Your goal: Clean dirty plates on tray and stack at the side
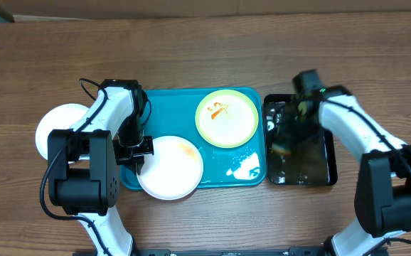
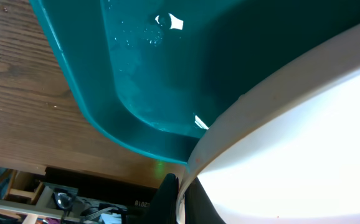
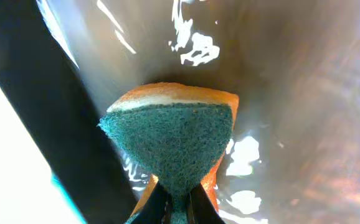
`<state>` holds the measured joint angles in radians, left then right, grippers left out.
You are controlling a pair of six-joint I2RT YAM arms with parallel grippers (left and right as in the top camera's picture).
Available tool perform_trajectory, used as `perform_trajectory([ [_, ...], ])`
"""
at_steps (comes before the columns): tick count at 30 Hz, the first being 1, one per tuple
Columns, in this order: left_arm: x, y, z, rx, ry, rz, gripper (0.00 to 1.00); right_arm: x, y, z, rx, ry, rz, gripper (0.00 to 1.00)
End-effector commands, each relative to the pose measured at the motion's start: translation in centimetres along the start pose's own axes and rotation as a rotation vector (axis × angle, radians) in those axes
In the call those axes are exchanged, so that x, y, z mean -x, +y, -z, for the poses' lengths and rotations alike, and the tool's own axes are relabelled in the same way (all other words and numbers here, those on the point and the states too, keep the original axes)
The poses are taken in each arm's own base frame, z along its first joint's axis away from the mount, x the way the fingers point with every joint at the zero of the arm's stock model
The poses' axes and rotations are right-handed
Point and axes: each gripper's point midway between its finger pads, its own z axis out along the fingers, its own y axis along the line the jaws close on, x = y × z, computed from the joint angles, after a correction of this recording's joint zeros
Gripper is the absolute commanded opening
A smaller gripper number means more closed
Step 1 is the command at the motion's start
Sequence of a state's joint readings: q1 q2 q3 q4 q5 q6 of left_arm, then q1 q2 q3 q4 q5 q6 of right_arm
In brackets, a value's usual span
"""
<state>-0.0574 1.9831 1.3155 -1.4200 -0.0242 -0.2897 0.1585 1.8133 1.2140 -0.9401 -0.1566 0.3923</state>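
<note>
The teal tray (image 1: pixel 164 105) holds at its back right a lime-green rimmed plate (image 1: pixel 227 117) with an orange sauce smear. A white plate (image 1: pixel 170 169) with a faint orange smear lies over the tray's front left edge. My left gripper (image 1: pixel 136 151) is shut on this plate's left rim; the left wrist view shows the rim (image 2: pixel 230 124) pinched between the fingers (image 2: pixel 181 200) above the tray corner (image 2: pixel 142 74). A second white plate (image 1: pixel 52 126) lies on the table to the left, partly hidden by my left arm. My right gripper (image 3: pixel 179 208) is shut on a green-and-orange sponge (image 3: pixel 174 137).
A smaller black tray (image 1: pixel 319 171), wet and shiny, stands right of the teal tray; my right gripper (image 1: pixel 294 124) holds the sponge over it. Water puddles (image 1: pixel 247 167) lie in the teal tray's front right corner. Wooden table all round.
</note>
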Motion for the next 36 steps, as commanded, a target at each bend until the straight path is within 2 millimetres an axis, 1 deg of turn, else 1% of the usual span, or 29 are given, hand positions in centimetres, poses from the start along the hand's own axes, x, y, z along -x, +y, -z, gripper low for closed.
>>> perform_trajectory([
  [1,0.6,0.5,0.4,0.021,-0.031,0.033,0.04,2.0,0.4,1.7,0.092,-0.029,-0.051,0.04],
  [5,0.7,0.4,0.4,0.019,-0.035,0.033,0.04,1.9,-0.5,1.2,0.119,-0.009,-0.123,0.04],
  [6,0.7,0.4,0.4,0.019,-0.035,0.033,0.04,1.6,-1.1,0.5,0.126,0.002,-0.167,0.04],
  [11,0.8,0.4,0.4,0.019,-0.038,0.033,0.04,-0.1,-1.0,-2.0,0.271,0.051,-0.22,0.04],
  [13,0.8,0.4,0.4,0.019,-0.038,0.033,0.04,-0.8,-1.1,-3.0,0.315,0.072,-0.272,0.04],
  [14,0.8,0.4,0.4,0.019,-0.038,0.033,0.04,-1.6,-1.4,-3.9,0.35,0.088,-0.328,0.04],
  [17,0.8,0.4,0.4,0.019,-0.038,0.033,0.04,-1.9,-1.6,-4.6,0.429,0.085,-0.364,0.04],
  [19,0.8,0.4,0.4,0.019,-0.038,0.033,0.04,-1.6,-1.7,-4.3,0.457,0.074,-0.338,0.04],
  [21,0.8,0.4,0.4,0.019,-0.038,0.033,0.04,-1.2,-1.1,-3.6,0.495,0.065,-0.263,0.04],
  [23,0.8,0.4,0.4,0.019,-0.038,0.033,0.04,-0.8,-0.8,-2.9,0.497,0.059,-0.213,0.04],
  [25,0.8,0.4,0.4,0.019,-0.038,0.033,0.04,-0.2,-0.4,-1.7,0.495,0.049,-0.141,0.04],
  [27,0.8,0.4,0.4,0.019,-0.038,0.033,0.04,0.7,0.2,0.4,0.496,0.03,-0.066,0.04],
  [30,0.8,0.4,0.4,0.019,-0.038,0.033,0.04,1.8,0.7,2.6,0.493,-0.008,-0.034,0.04],
  [31,0.8,0.4,0.4,0.019,-0.038,0.033,0.04,2.1,0.8,2.9,0.495,-0.018,-0.029,0.04],
  [32,0.8,0.4,0.4,0.019,-0.038,0.033,0.04,2.2,1.0,3.2,0.499,-0.026,-0.028,0.04],
  [33,0.8,0.4,0.4,0.018,-0.038,0.033,0.04,2.1,0.8,3.1,0.492,-0.02,-0.032,0.04],
  [36,0.9,0.4,0.4,0.018,-0.041,0.033,0.04,1.6,-0.6,1.8,0.41,-0.002,-0.055,0.04],
])
